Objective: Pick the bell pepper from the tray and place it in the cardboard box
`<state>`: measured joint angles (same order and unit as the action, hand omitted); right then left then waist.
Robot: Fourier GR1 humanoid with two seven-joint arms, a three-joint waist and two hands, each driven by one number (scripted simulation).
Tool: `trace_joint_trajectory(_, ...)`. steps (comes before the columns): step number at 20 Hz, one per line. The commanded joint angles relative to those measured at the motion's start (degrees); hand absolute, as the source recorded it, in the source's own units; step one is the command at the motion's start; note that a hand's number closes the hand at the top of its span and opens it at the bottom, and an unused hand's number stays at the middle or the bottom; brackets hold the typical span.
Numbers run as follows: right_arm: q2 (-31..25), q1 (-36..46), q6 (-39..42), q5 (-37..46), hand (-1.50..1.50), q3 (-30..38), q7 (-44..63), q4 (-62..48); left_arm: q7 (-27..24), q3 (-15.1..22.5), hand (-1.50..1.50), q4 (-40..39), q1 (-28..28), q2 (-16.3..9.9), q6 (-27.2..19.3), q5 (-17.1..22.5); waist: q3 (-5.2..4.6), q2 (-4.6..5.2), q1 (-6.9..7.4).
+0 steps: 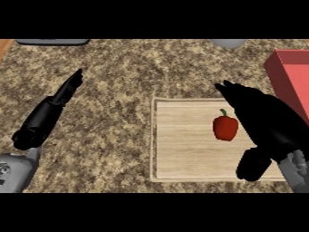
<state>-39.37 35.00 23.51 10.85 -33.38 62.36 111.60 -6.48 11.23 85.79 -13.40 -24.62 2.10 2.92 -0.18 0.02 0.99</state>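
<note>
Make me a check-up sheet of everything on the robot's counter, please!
Surface: speckled stone counter, wooden strip at the far left.
Job's things: red bell pepper lies on the pale wooden tray; red box at the right edge, open side up.
Clutter: grey object and pale round object at the far edge, both cut off.
Hands: left hand open over the counter, holding nothing; right hand open beside the pepper, not gripping it.
Cables: nothing seen.
Surroundings: nothing seen.

One bell pepper (225,127), one tray (183,154), one box (304,86).
</note>
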Motion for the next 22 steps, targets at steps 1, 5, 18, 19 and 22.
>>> trace_joint_trajectory(1,6.0,1.81,2.81,1.79,-1.5,-3.77,11.4,-3.01,2.29,-1.19,0.0,2.56,1.05,-0.62,0.69,0.54,0.1,-0.16,-0.16)
trace_joint_trajectory(5,5.47,2.42,2.97,4.97,-1.5,-4.71,9.15,-6.64,1.06,-3.18,0.0,-1.55,-1.74,-0.78,2.06,1.07,0.1,0.02,-0.93)
trace_joint_trajectory(18,12.43,0.88,3.69,15.58,-1.5,-6.75,7.63,-15.33,1.29,-3.29,0.0,2.32,1.59,1.28,2.15,-1.18,0.14,-0.19,-0.75)
trace_joint_trajectory(19,10.87,2.1,5.59,13.63,-1.5,-3.25,5.96,-16.39,2.37,-4.34,0.0,3.62,1.79,-0.32,3.65,-0.3,0.15,-0.19,-0.66)
trace_joint_trajectory(22,12.0,-2.24,3.1,18.67,-1.5,-6.26,4.06,-16.22,2.73,-3.52,0.0,0.77,-1.29,2.55,2.75,-1.62,0.16,-0.11,-1.21)
